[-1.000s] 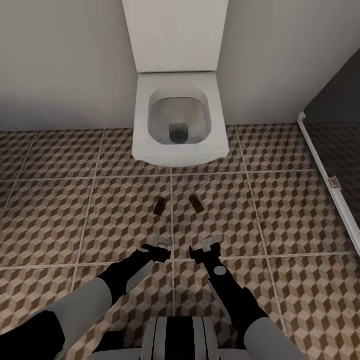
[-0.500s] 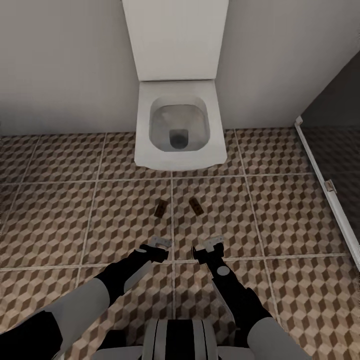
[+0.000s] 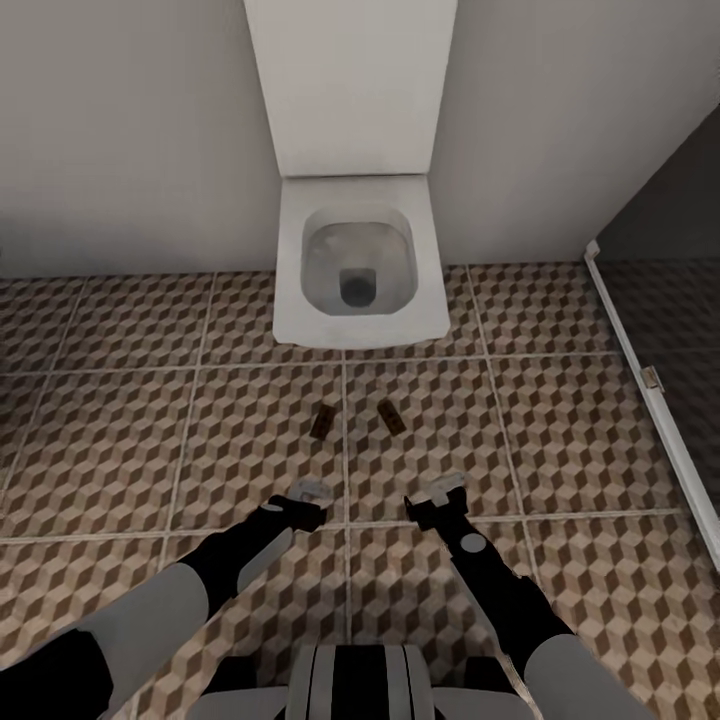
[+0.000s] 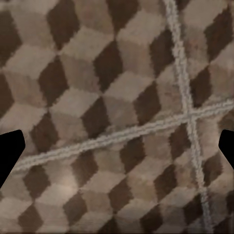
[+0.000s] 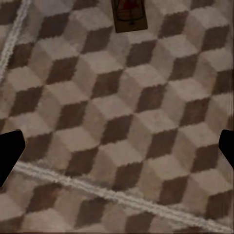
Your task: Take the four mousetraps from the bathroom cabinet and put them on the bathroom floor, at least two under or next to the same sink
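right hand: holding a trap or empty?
Empty and open. In the right wrist view the fingers sit wide apart with only floor between them; a mousetrap lies on the tiles ahead. Head view agrees: right hand carries nothing.

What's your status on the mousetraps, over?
Left gripper and right gripper open, empty. Two small brown wooden mousetraps flat on cube-patterned floor tiles, before white toilet. Nothing blocking.

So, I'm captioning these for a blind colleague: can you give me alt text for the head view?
Two small brown mousetraps lie apart on cube-patterned floor tiles in front of a white toilet against a pale wall. Nearer the camera, the left gripper and right gripper hover empty over the floor, jaws open.
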Controlling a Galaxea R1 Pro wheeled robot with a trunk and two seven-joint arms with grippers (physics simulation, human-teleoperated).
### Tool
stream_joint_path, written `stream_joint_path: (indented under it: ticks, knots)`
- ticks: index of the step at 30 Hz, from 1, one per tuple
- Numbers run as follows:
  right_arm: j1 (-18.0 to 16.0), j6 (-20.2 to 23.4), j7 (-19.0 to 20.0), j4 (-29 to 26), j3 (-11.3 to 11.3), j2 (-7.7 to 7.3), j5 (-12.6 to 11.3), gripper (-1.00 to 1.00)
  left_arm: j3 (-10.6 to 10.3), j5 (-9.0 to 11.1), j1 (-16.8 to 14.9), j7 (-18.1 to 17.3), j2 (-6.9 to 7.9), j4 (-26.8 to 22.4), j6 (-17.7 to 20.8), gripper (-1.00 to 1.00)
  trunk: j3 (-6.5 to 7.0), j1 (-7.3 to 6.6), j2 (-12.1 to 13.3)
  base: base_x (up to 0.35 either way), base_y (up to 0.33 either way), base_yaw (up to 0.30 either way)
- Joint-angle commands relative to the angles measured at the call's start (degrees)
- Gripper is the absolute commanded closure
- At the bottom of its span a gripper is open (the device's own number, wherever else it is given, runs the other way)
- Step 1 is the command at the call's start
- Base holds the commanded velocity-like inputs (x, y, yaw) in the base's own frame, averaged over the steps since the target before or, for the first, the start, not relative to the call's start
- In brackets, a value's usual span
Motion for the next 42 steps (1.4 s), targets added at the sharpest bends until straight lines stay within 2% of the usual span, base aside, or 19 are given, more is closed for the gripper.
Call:
stream_joint_path:
  ticks: [1, 4, 7, 12, 15, 16, 19, 28, 35, 36, 42]
  knots:
    - [-0.01, 0.36, 0.14, -0.08, 0.14, -0.38, 0.55, -1.00, -0.49, 0.60, 0.03, 0.56, 0.11, -0.14, 0.09, -1.00, 0.16, -0.23, 0.40, 0.000, 0.000, 0.000]
    - [0.06, -0.09, 2.39, 0.14, 0.06, -1.91, 0.43, -1.00, -0.54, 0.61, 1.07, 0.42, 0.70, 0.80, 0.00, -1.00, 0.70, -0.89, 1.61, 0.000, 0.000, 0.000]
    - [0.09, -0.17, 2.71, 0.28, 0.05, -2.12, 0.44, -1.00, -0.55, 0.61, 1.49, 0.39, 1.15, 1.11, -0.04, -1.00, 1.23, -1.55, 2.81, 0.000, 0.000, 0.000]
    - [0.25, -0.27, 3.01, 0.38, 0.04, -2.59, 0.50, -1.00, -0.57, 0.60, 2.37, 0.29, 2.70, 1.35, -0.46, -1.00, 2.13, -2.65, 4.81, 0.000, 0.000, 0.000]
    - [0.33, -0.38, 3.07, 0.43, 0.04, -3.15, 0.47, -1.00, -0.57, 0.60, 2.91, 0.21, 3.78, 1.39, -1.80, -1.00, 2.67, -3.30, 6.02, 0.000, 0.000, 0.000]
    - [0.36, -0.75, 3.07, 0.44, 0.06, -3.56, 0.46, -1.00, -0.56, 0.62, 3.27, 0.00, 4.57, 1.38, -3.14, -1.00, 2.85, -3.52, 6.42, 0.000, 0.000, 0.000]
    - [0.40, -1.79, 3.03, 0.60, 0.05, -4.10, 0.45, -1.00, -0.57, 0.65, 3.71, -0.62, 5.74, 1.36, -5.38, -1.00, 3.39, -4.18, 7.62, 0.000, 0.000, 0.000]
    - [0.50, -5.34, 2.88, 2.36, 0.04, -4.76, 0.44, -1.00, -0.64, 0.69, 5.55, -2.43, 8.56, 1.35, -8.95, -1.00, 5.00, -6.16, 11.23, 0.000, 0.000, 0.000]
    - [0.59, -8.99, 2.95, 7.36, 0.04, -4.84, 0.45, -1.00, -0.62, 0.73, 7.84, -2.73, 10.21, 1.48, -11.15, -1.00, 6.26, -7.70, 14.04, 0.000, 0.000, 0.000]
    - [0.60, -12.72, 2.84, 11.12, 0.04, -4.81, 0.44, -1.00, -0.64, 0.76, 9.04, -2.77, 10.64, 2.31, -12.48, -1.00, 6.44, -7.92, 14.44, 0.000, 0.000, 0.000]
    - [0.61, -16.18, 2.79, 14.52, 0.07, -4.77, 0.42, -1.00, -0.64, 0.77, 9.74, -2.80, 10.80, 3.92, -14.68, -1.00, 7.52, -9.23, 16.85, 0.000, 0.000, 0.000]
